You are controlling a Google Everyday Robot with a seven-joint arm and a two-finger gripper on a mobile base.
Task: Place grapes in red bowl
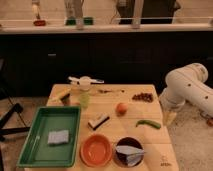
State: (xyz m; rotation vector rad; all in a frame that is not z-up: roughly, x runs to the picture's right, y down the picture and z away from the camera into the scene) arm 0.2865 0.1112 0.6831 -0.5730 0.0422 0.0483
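Task not yet begun. The grapes (143,97) lie at the table's (150,137) one o'clock, well apart from the empty red bowl (96,150) at six. My gripper (169,118) hangs off the three o'clock edge, jaws spread, holding nothing (reach, grasp, carry and release are all left to do).

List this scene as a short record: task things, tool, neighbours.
grapes: far right of table, beyond orange
red bowl: near edge, empty, left of dark bowl
tool: open, empty, beyond table's right edge, by pepper
tray: left side, holds sponge
progress: grapes not yet in red bowl
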